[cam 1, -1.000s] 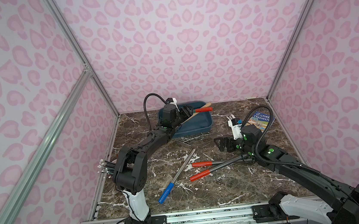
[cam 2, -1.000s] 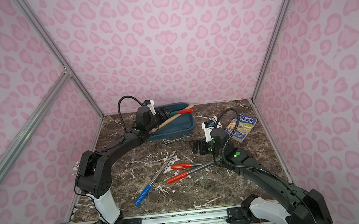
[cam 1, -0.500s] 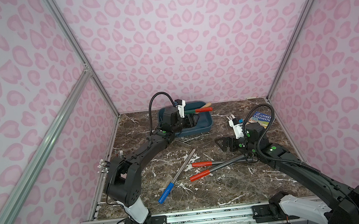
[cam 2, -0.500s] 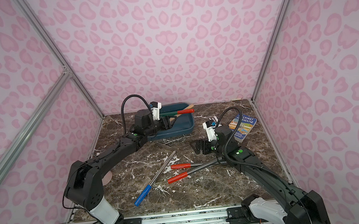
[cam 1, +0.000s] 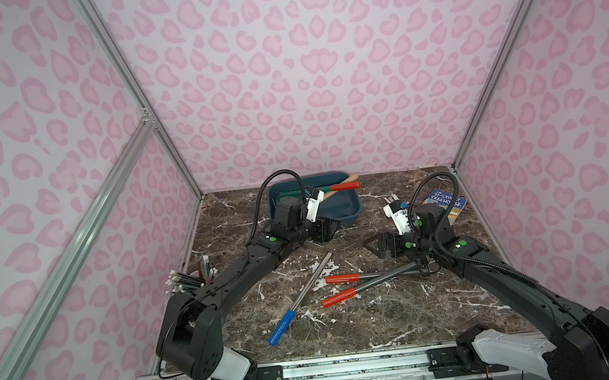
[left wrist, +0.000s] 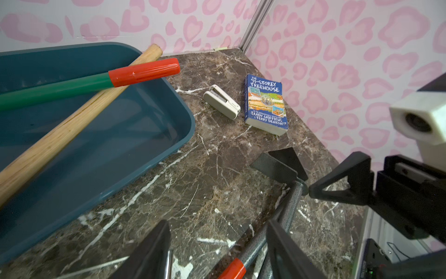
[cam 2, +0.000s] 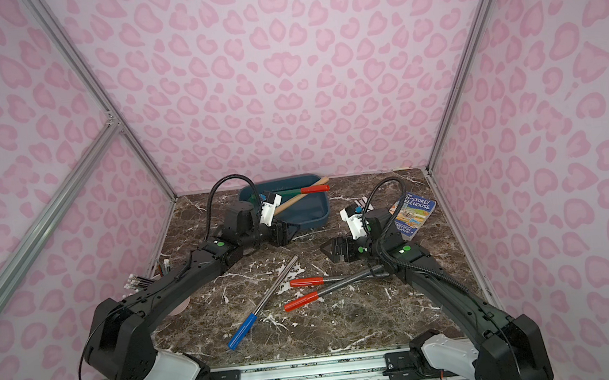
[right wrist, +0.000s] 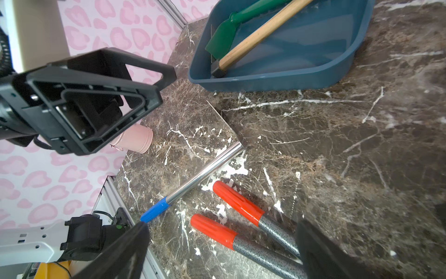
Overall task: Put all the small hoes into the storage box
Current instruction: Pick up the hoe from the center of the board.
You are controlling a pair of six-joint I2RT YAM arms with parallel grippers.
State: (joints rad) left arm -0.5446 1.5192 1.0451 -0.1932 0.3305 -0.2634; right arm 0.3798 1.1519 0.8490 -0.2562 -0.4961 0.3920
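Hovering just in front of the storage box point(cam 1: 349, 217) point(cam 2: 317, 220), the left gripper point(cam 1: 327, 227) point(cam 2: 286, 234) has its jaws about half apart with nothing between them. Only desk point(cam 1: 384, 324) and loose tools show through the gap in the left wrist view.

The box sits at frame centre in both top views, close against the back wall. Two tools lie in it. The wooden-handled one, with a dark head and a thin cross blade, reads as the small hoe point(right wrist: 260, 33) point(left wrist: 72, 120). Its head is down in a box corner and its handle tip reaches past the far right rim. A green tool with a red grip point(left wrist: 142, 71) point(cam 1: 345, 186) crosses it.

The right gripper point(cam 1: 375, 247) point(cam 2: 330, 251) is right of centre, well above the desk, jaws wide and empty.

- Lower in frame: two speckled grey tools with red grips point(cam 1: 342, 278) lying close together.
- Left of those: a chrome tool with a blue grip point(cam 1: 305, 293).
- Right edge of the desk: a book point(cam 1: 447, 204), with a white stapler point(left wrist: 220, 101) just beside it.
- Left edge: a pink pencil cup point(right wrist: 136, 140), largely hidden by the left arm.
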